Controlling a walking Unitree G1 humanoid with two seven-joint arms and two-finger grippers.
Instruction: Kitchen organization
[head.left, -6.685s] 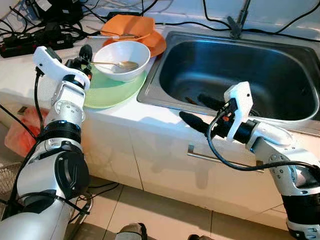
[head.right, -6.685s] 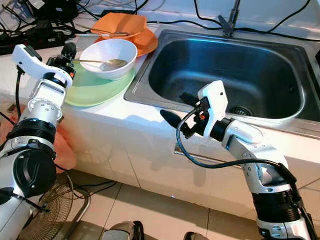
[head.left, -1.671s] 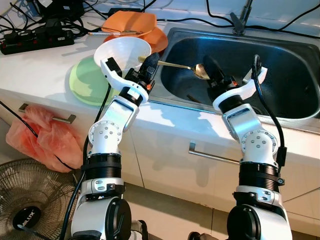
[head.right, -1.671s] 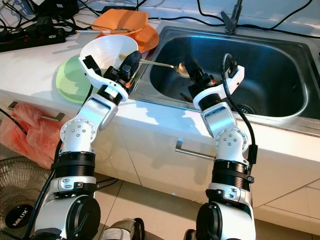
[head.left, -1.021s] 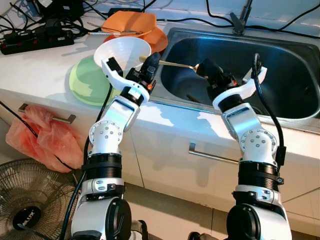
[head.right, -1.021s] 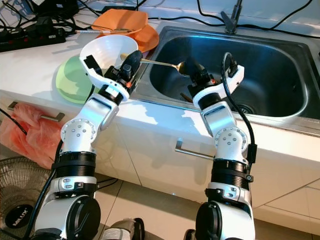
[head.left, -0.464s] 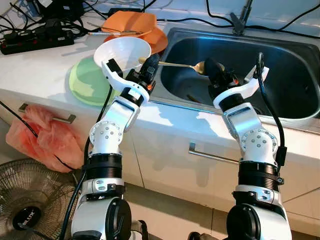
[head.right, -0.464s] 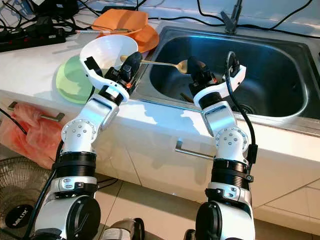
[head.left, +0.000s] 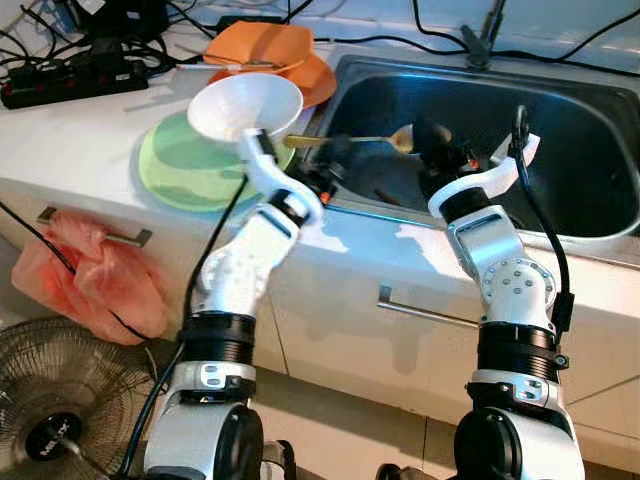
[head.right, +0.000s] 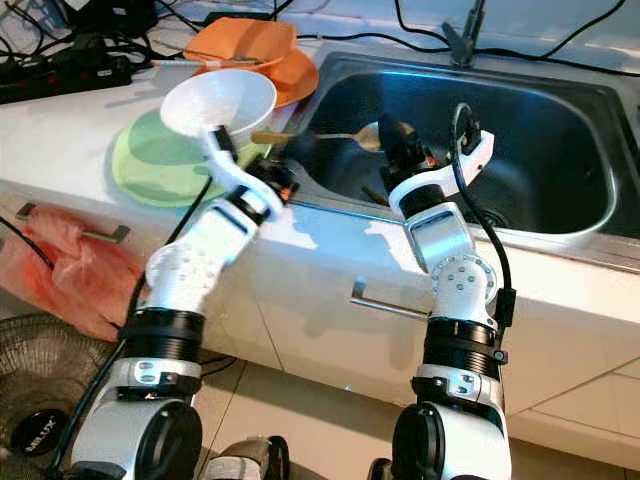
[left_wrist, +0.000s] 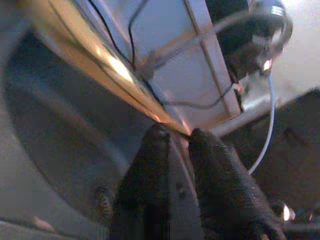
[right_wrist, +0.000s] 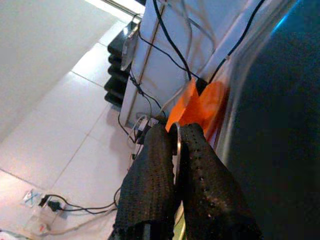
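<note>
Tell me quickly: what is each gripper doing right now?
Left gripper: over the sink's near-left edge, blurred; shut.
Right gripper: closed on the spoon, held over the sink.

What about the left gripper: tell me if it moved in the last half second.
Yes. The left gripper swung away from the white bowl, rightward over the sink rim, near the spoon.

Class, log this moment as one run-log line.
right gripper: shut on gold metal spoon over steel sink | left gripper: at sink edge | white bowl: on green plate
</note>
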